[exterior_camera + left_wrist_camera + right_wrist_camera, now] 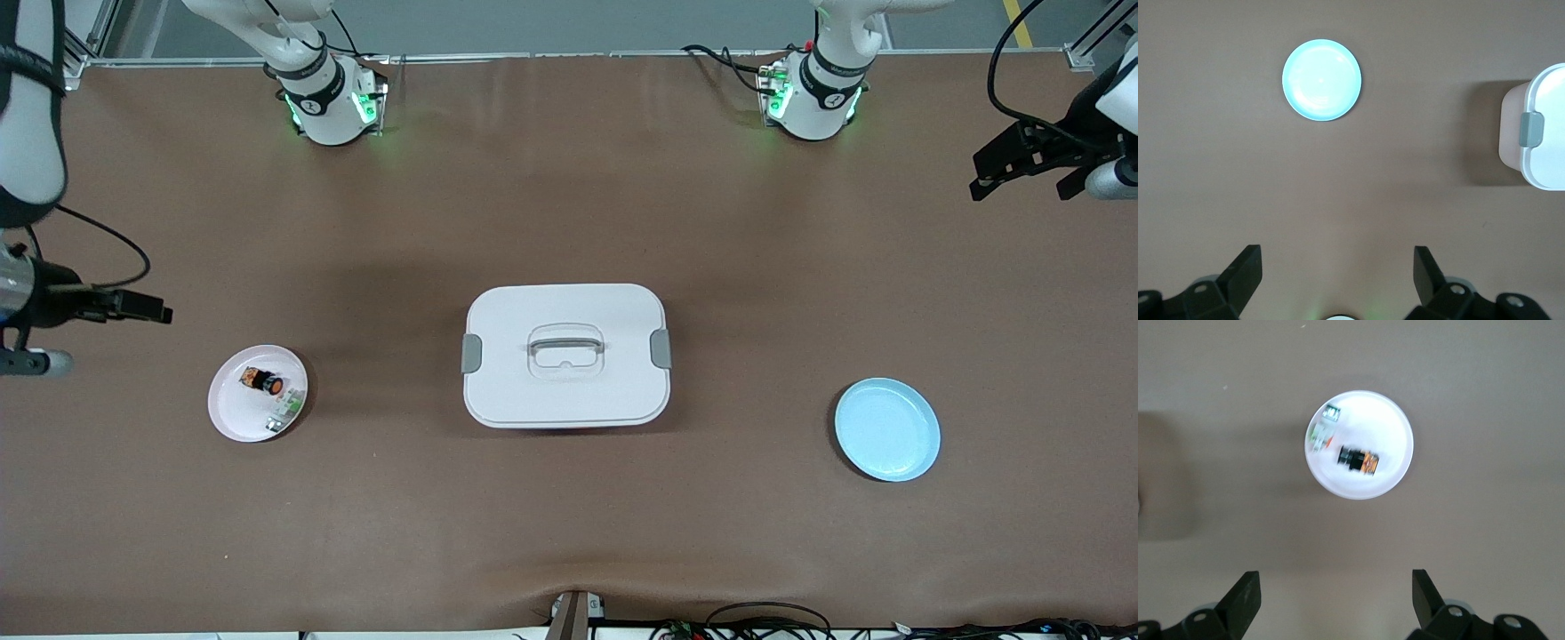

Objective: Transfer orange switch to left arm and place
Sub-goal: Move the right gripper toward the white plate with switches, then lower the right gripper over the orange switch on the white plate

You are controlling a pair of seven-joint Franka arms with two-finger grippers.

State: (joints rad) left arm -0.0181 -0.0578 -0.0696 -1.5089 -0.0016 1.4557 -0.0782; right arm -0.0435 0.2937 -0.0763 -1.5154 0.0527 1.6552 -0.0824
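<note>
Both the right gripper [1331, 600] and the left gripper [1337, 277] are held spread and empty above the table's ends, while the orange switch [264, 382] is seen lying sideways on the pink plate [233, 413], its cap pointed toward the box [565, 356].

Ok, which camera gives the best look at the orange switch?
The right wrist view: the orange switch lies in the middle of the frame on the pink plate, straight below. The front view shows it much smaller. The left wrist view misses it.
</note>
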